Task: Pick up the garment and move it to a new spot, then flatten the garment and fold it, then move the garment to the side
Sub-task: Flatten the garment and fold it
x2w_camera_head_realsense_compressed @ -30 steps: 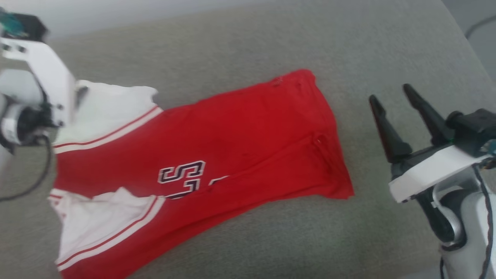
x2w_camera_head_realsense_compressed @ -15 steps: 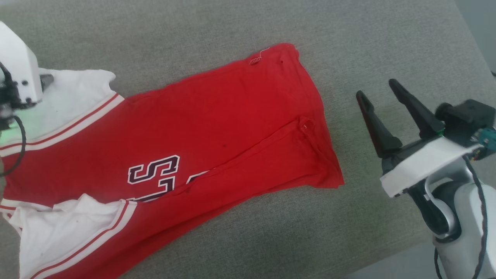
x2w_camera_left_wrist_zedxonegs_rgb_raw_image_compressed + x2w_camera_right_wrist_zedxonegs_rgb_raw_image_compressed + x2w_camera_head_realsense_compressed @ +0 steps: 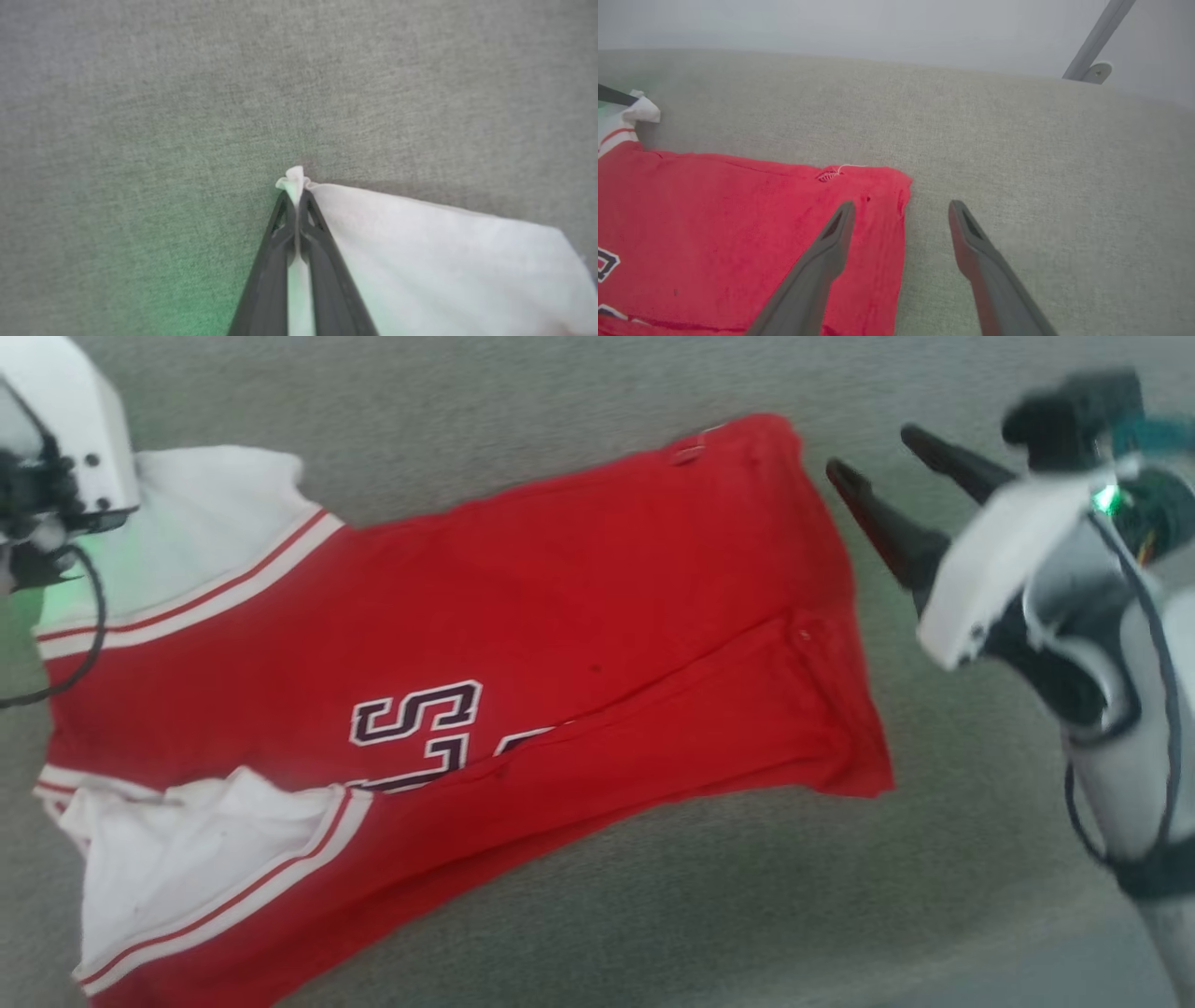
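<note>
A red basketball jersey (image 3: 579, 607) with white short sleeves and black-and-white lettering lies stretched across a grey woven fabric surface (image 3: 934, 877), one long edge folded over itself. The left gripper (image 3: 295, 193) is clamped tight on the very tip of a white sleeve (image 3: 420, 242). The right gripper (image 3: 901, 207) hangs at the far hem corner with its dark fingers spread wide, holding nothing. The step in hand appears to be flattening. The right fingers would do best to bite deep into that hem corner, through every layer, before both arms draw apart low and evenly, since the left's thin pinch could slip
</note>
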### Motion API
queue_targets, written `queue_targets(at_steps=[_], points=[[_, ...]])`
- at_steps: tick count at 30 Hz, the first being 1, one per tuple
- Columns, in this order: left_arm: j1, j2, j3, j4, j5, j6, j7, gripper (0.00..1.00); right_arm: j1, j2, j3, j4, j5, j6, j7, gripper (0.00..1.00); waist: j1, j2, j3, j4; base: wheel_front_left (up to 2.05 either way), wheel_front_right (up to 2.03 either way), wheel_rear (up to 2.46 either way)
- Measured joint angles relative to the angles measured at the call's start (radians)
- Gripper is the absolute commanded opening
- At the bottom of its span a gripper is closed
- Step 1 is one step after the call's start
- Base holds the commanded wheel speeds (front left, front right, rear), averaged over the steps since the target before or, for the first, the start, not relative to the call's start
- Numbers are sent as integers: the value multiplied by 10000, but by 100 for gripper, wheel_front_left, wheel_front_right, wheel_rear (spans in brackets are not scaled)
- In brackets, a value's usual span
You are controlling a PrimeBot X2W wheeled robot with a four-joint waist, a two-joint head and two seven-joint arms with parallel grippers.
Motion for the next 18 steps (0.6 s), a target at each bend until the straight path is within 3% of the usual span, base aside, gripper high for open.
queue_targets(at_steps=[6, 16, 17, 18], points=[[-505, -654, -102, 328, 33, -324, -282, 0, -2226, 136, 918, 2422, 420, 0, 1592, 100, 0, 0, 262, 585, 0, 0, 0], [-1056, -1400, -173, 1018, 69, -788, -803, 0, -4199, 502, 2006, 5430, 1045, -2, 3582, 100, 0, 0, 542, 1154, 0, 0, 0], [-1075, -1453, -184, 1091, 71, -848, -874, 0, -4302, 495, 2107, 5570, 1145, -2, 3754, 61, 0, 0, 546, 1191, 0, 0, 0], [-1105, -1503, -201, 1162, 77, -890, -907, 0, -4418, 479, 2215, 5670, 1229, -2, 3917, 0, 0, 0, 546, 1231, 0, 0, 0]])
